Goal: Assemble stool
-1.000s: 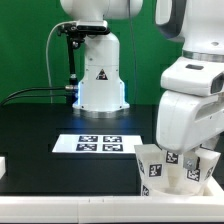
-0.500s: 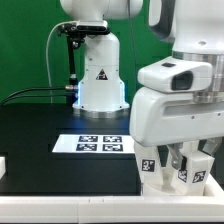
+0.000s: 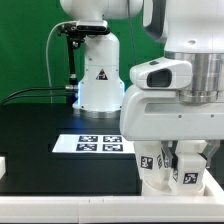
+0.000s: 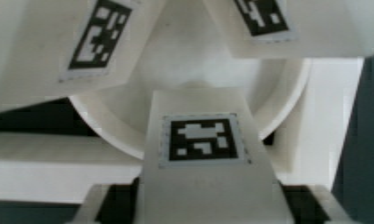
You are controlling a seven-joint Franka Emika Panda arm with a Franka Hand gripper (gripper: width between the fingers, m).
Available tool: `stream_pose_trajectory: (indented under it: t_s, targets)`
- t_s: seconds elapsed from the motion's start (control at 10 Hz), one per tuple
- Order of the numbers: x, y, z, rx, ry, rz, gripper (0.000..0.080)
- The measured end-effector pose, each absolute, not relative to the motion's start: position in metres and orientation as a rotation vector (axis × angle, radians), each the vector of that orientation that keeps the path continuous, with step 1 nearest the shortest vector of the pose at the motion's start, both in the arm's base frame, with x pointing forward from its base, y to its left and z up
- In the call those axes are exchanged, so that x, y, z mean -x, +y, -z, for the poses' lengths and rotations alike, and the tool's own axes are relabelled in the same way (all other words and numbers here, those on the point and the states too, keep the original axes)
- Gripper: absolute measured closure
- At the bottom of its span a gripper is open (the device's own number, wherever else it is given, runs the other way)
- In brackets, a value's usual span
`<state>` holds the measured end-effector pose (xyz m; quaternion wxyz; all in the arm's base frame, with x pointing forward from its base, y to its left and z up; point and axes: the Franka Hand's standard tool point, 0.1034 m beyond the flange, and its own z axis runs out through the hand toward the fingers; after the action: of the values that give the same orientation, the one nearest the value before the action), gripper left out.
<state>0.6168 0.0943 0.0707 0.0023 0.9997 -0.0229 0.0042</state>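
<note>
The white stool stands upside down at the exterior view's lower right, its tagged legs pointing up. My gripper reaches down among the legs, and both its fingers show below the big white hand. In the wrist view the round seat lies behind a leg with a black-and-white tag. That leg runs straight between my fingers. My gripper is shut on it, a dark pad pressing each side. Two more tagged legs rise from the seat further off.
The marker board lies flat on the black table at the centre. The robot's white base stands behind it with black cables. A white object sits at the exterior view's left edge. The table's front edge is close below the stool.
The arm has moved toward the exterior view's left over the stool, and now covers more of the legs. The stool stays in the same corner.
</note>
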Motion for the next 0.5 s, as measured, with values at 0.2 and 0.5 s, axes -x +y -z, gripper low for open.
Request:
stream_pose_trajectory:
  t_s: [0.2,0.5]
  targets:
    - [-0.618,0.089,-0.071,-3.12,-0.285,-0.017,0.0465]
    - [-0.615,0.073,-0.071,-2.978,-1.044,0.023,0.0465]
